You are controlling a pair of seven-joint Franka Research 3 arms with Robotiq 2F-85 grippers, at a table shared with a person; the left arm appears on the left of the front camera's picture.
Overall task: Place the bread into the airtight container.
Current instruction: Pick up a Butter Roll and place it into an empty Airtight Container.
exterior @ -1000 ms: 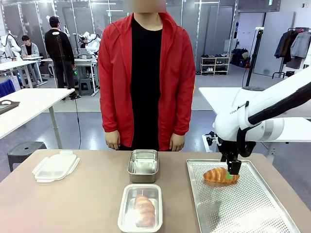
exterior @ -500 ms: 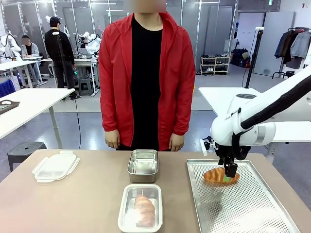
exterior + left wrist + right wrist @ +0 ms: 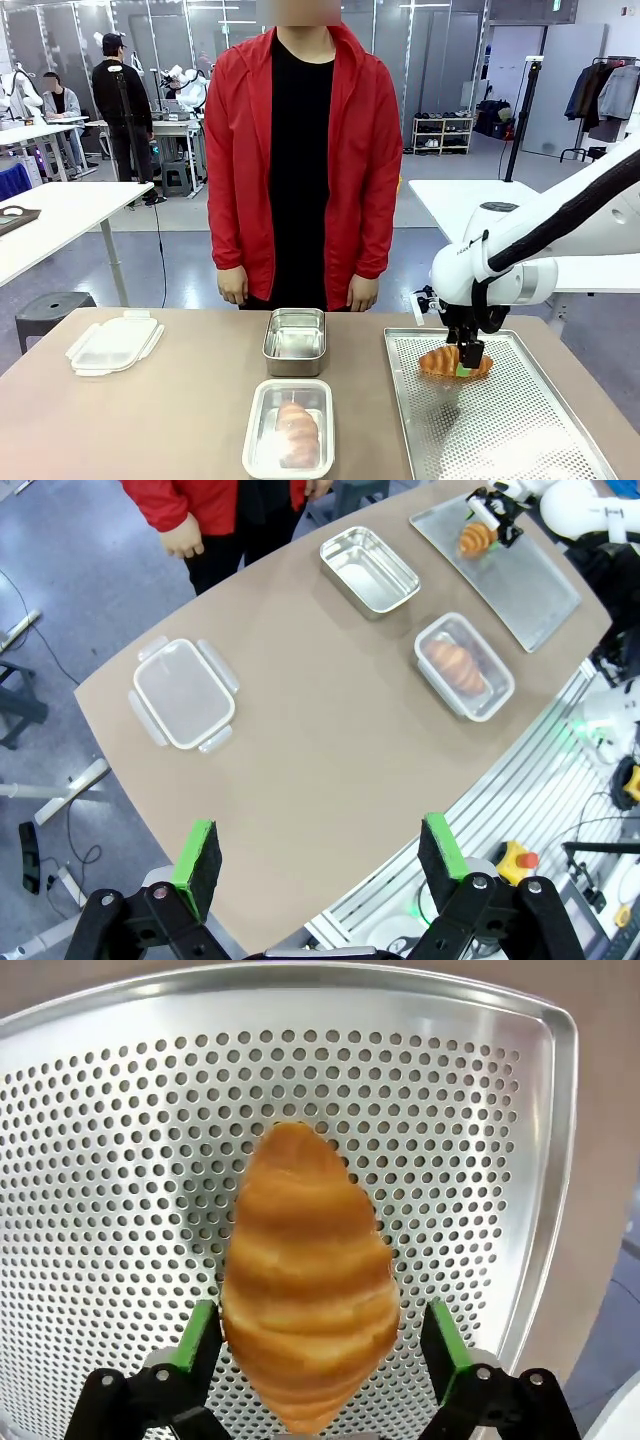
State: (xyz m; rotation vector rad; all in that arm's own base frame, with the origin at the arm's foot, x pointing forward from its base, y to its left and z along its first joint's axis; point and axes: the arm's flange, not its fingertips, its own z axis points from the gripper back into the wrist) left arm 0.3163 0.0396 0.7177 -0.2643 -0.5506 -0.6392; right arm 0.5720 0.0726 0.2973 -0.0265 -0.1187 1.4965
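Right fingers apart astride the croissant on the perforated tray; left fingers apart above the table.

The golden-brown banded croissant sits against a shiny silver metal tray patterned all over with round holes. The smooth counter is plain tan. The right claw is black with bright green pads. The person's unzipped jacket is red.

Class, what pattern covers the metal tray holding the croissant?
Rows of small round holes across the silver metal tray, clearest in the right wrist view.
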